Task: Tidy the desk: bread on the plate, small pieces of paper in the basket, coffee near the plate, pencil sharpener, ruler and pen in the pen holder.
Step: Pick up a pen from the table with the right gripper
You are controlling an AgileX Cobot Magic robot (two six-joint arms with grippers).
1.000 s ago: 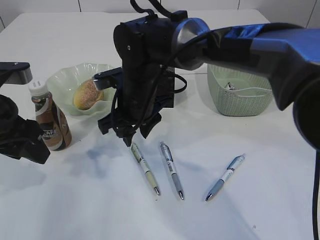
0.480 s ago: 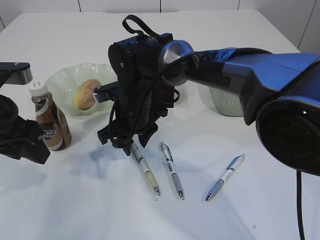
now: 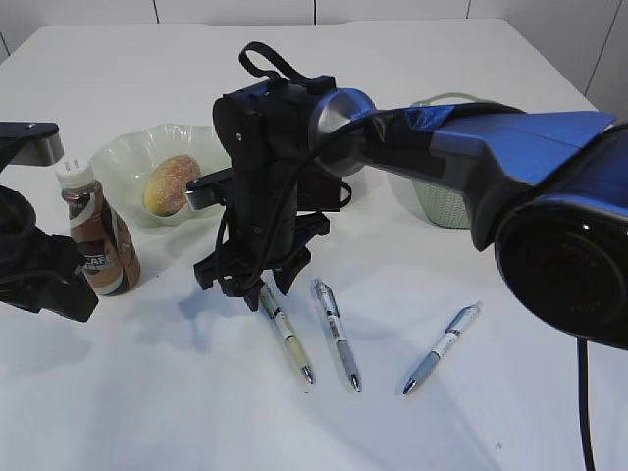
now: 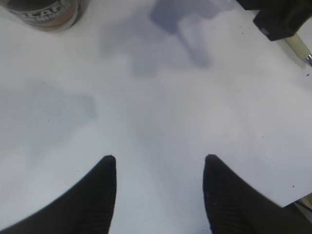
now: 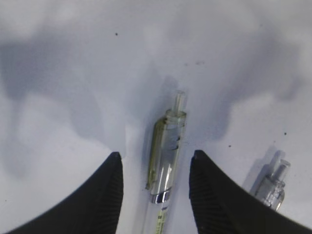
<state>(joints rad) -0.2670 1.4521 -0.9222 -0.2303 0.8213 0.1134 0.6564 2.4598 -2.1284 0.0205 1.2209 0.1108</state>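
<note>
Three pens lie side by side on the white desk [image 3: 147,392]. My right gripper [image 5: 156,153] is open and stands low over the top end of the left pen [image 5: 165,151], one finger on each side of it, not closed on it. In the exterior view that gripper [image 3: 255,287] reaches across the middle. The bread [image 3: 169,184] lies in the pale green plate [image 3: 123,157], and the coffee [image 3: 98,235] stands just left of it. My left gripper [image 4: 160,158] is open and empty over bare desk beside the coffee. Ruler, pencil sharpener and paper are hidden; the dark pen holder shows partly behind my right gripper.
The middle pen [image 3: 337,334] and the right pen [image 3: 442,348] lie to the right of the straddled one. The sage-green basket [image 3: 442,206] stands at the back right, largely behind my right arm. Bare desk lies along the front edge.
My right gripper has come down and slightly forward over the left pen's top end, and the arm has sunk with it. The left arm and the objects have not moved.
</note>
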